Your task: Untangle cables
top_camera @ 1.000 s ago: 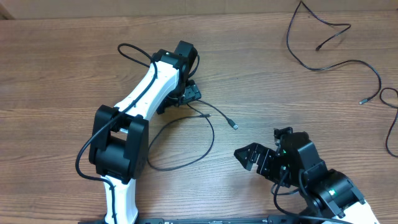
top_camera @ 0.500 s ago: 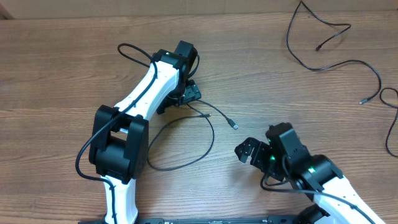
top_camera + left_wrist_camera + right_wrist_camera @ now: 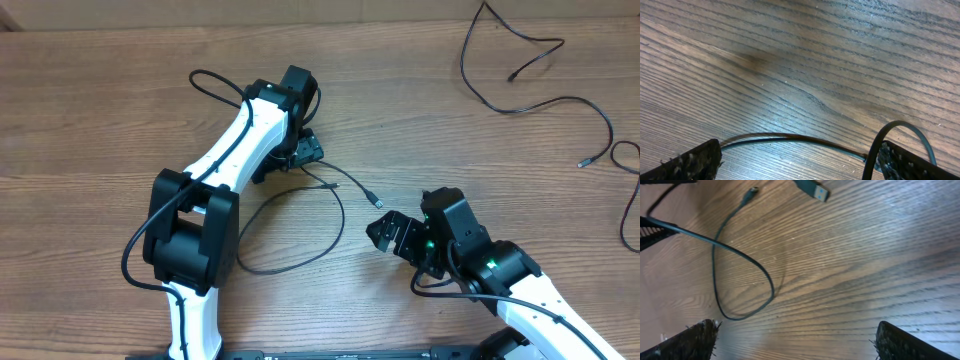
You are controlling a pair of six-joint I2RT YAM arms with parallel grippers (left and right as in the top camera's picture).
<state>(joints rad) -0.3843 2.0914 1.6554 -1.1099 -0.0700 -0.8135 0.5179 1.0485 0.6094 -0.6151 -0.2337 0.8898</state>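
One thin black cable [image 3: 335,225] lies in a loose loop on the wooden table, ending in a plug tip [image 3: 378,202]. My left gripper [image 3: 292,160] is low over that cable's upper end and open; in the left wrist view the strand [image 3: 790,137] runs across between the fingers [image 3: 690,164], touching neither. My right gripper [image 3: 384,234] is open just below and right of the plug tip. In its wrist view the cable loop [image 3: 742,262] and the plug [image 3: 812,190] lie ahead of the open gripper [image 3: 800,345]. A second cable [image 3: 535,98] lies separate at the back right.
Another black strand [image 3: 630,205] curves along the right edge of the table. A thick black arm cable [image 3: 215,85] arches beside the left arm. Bare wood [image 3: 90,110] spreads to the left and between the two cable groups.
My right gripper has moved left and slightly up toward the plug tip, staying open. The left arm and the cables have not moved.
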